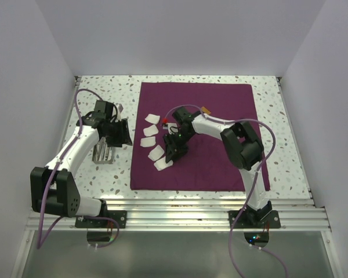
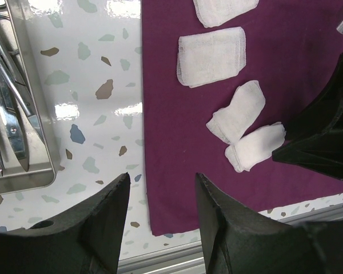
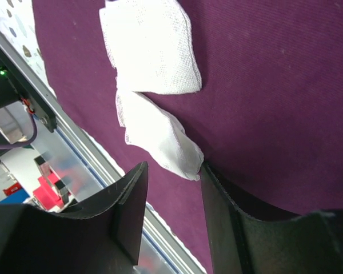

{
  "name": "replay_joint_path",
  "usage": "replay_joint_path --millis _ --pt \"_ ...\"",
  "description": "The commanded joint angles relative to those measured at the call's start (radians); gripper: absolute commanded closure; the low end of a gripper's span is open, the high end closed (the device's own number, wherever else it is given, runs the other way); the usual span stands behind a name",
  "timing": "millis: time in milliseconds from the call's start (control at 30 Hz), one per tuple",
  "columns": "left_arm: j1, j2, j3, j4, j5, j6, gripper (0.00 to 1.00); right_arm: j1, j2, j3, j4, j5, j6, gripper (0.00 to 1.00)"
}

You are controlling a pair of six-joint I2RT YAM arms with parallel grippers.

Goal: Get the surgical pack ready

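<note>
The maroon cloth (image 1: 220,145) lies flat on the table. Several white gauze squares sit in a column on its left part, the nearest one (image 1: 162,164) at the bottom. My right gripper (image 1: 174,152) hovers low just beside that one. In the right wrist view the gripper (image 3: 174,165) is open, and the corner of this gauze (image 3: 154,134) touches the tip of one finger (image 3: 217,188); nothing lies between the fingers. Another gauze (image 3: 151,45) lies just beyond. My left gripper (image 2: 163,180) is open and empty over the cloth's left edge. The metal tray (image 2: 31,103) holds steel scissors (image 2: 6,85).
A small orange strip (image 1: 206,109) lies on the far part of the cloth. The aluminium rail (image 1: 174,202) runs along the near table edge. White walls close in the left, right and back.
</note>
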Motion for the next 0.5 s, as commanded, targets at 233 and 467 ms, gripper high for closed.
replay_joint_path --millis 233,467 --pt "-0.002 -0.020 0.024 0.024 0.019 0.020 0.47 0.021 0.030 0.048 0.046 -0.047 0.028 0.65" --pt "0.000 -0.024 0.021 0.025 0.025 0.020 0.46 0.022 0.024 0.051 0.031 -0.014 0.034 0.80"
